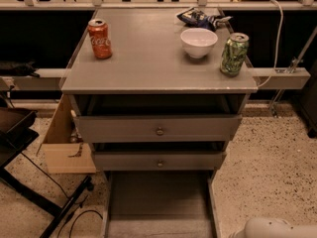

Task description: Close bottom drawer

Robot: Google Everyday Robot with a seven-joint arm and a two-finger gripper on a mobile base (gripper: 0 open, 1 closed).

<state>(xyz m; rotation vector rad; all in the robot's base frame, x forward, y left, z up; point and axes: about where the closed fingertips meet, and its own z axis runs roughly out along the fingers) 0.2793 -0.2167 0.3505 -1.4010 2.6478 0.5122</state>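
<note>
The grey cabinet [158,78] stands in the middle of the camera view with three drawers. The bottom drawer [158,200] is pulled far out toward me; its long flat grey tray shows, and its front panel and knob are cut off by the lower edge of the view. The middle drawer [159,161] and the top drawer [159,129] sit slightly out, each with a round knob. My gripper is not in view; only a white rounded part of my arm [277,229] shows at the bottom right, beside the tray's right side.
On the cabinet top stand a red cola can [99,38], a white bowl [198,42], a green can [234,53] and a snack bag [200,18]. A cardboard box [64,143] and black stand legs with a cable [54,207] are at the left.
</note>
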